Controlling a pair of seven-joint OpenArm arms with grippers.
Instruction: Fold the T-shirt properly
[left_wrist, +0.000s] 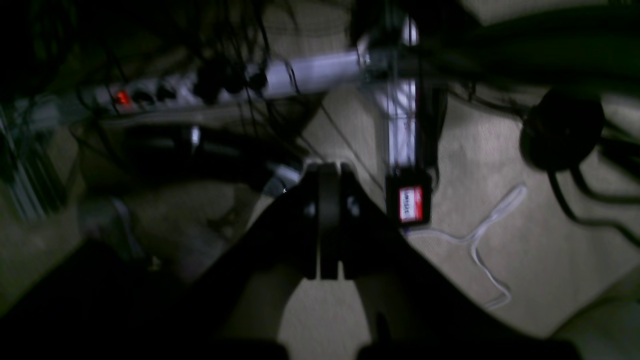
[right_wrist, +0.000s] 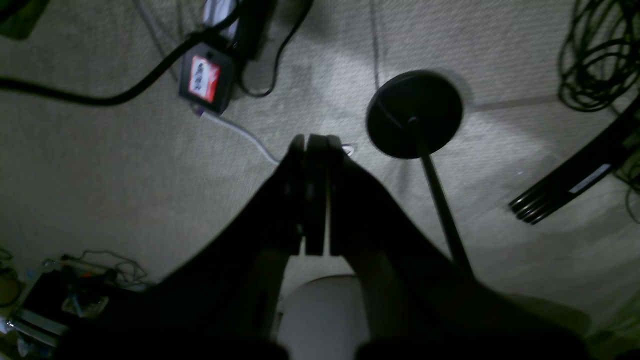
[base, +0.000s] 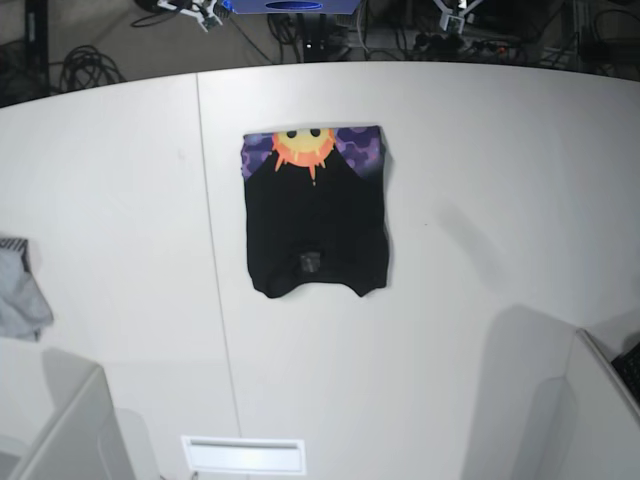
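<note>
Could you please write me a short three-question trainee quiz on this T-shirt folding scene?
1. True or false: the T-shirt lies folded on the table.
2. Which print strip shows along the shirt's far edge? A) sun on purple B) green stripes C) white text
3. How do the left gripper and right gripper stand, and what do their cameras look down on?

Key:
1. True; it is a compact black rectangle.
2. A.
3. Both shut, holding nothing; the wrist views show carpet and cables, not the table.
</note>
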